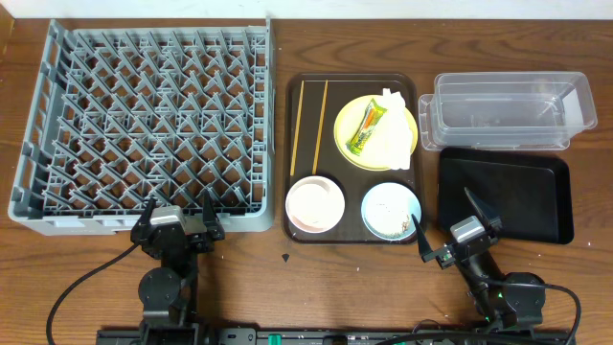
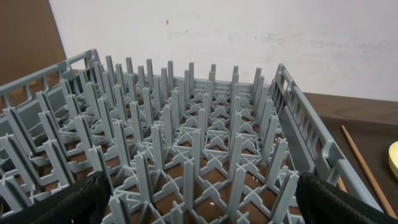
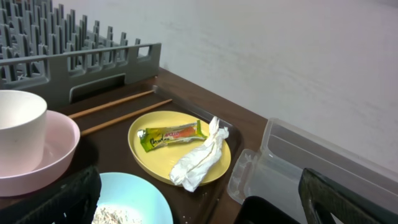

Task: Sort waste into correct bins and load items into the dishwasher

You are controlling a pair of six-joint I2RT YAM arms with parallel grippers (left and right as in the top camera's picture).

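A brown wooden table (image 1: 316, 287) fills the overhead view, and the wrist cameras show a plain white wall (image 3: 280, 56) behind it.

Nearest the robot, the left gripper (image 1: 178, 206) hovers at the near wall of the grey dish rack (image 1: 86, 222). Its fingers are spread wide and hold nothing. The right gripper (image 1: 442, 213) hangs near the front right corner of the dark brown serving tray (image 1: 337, 91), between that tray and the shallow black tray (image 1: 503, 196). Its fingers are also parted and bare.

The two bowls sit side by side along the near edge of the serving tray. The pink bowl (image 1: 314, 204) is on the left, and the small white cup (image 3: 18, 134) stands upright inside it. The light blue bowl (image 1: 391, 211) is on the right and holds pale rice-like scraps (image 1: 397, 222).

Farther back on the same tray, at its right side, lies the yellow plate (image 3: 149, 158). The green-yellow snack wrapper (image 1: 366, 129) rests on the plate, and the crumpled white napkin (image 1: 397, 129) lies just beside it on the right, touching it. The two chopsticks (image 1: 298, 125) lie parallel at the left of the tray, running front to back, slightly apart from each other.

To the right of the serving tray, the black tray lies flat on the table. The clear plastic tub (image 1: 508, 88) stands just behind it, against its far edge. The dish rack takes up the whole left half of the table and reaches its far edge, and its upright pegs fill the left wrist view.
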